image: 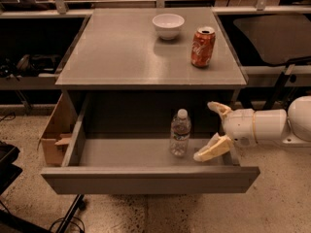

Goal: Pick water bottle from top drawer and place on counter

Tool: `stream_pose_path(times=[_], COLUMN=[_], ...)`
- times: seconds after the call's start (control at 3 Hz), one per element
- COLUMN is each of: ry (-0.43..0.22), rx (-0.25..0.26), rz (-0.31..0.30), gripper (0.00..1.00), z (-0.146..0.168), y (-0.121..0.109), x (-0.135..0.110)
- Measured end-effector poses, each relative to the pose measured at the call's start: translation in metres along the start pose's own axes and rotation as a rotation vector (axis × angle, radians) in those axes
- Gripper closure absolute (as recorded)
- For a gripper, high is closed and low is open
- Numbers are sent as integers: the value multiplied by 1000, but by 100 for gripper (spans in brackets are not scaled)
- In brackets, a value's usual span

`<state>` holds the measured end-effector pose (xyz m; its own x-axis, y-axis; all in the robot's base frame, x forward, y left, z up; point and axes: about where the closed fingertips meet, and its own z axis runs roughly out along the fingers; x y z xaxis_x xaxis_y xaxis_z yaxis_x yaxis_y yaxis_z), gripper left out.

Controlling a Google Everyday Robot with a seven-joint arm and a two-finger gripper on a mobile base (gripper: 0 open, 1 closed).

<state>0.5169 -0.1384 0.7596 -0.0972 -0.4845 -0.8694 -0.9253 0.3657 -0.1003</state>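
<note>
Your gripper (204, 130) is at centre right of the frame, at the right end of the top drawer (150, 179), with the arm reaching in from the right edge. The claw is spread wide, one pale finger high and one low near the drawer floor, and it holds nothing.

The water bottle (180, 132) stands upright on the drawer floor, just right of frame centre. It is just left of the claw, and I see no contact. Step in hand looks like the approach to grasp, with the pick not yet made.

The drawer is pulled out, likely so the bottle is clear for a sideways reach under the counter (121, 57). The wide claw fits that, since the bottle body has to pass between the fingers before you close. The side-on angle probably suits a tall, thin thing.

On the counter, a white bowl (168, 25) sits at upper centre and a red soda can (202, 46) at upper right. The bottle would probably go on the left and front of the counter. A cardboard box (53, 137) sits at lower left beside the drawer and is out of your way.

Risk: the bottle looks light and top-heavy, so a nudge from the low finger could tip it. Centre on it first, then close on the label band.
</note>
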Motion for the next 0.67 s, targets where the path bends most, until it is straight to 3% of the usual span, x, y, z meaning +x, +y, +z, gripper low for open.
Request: stream_pose_path(times=[0.67], ry=[-145], rx=[-1], rz=[-34], gripper=[0], z=[37], y=[-8], x=[-1])
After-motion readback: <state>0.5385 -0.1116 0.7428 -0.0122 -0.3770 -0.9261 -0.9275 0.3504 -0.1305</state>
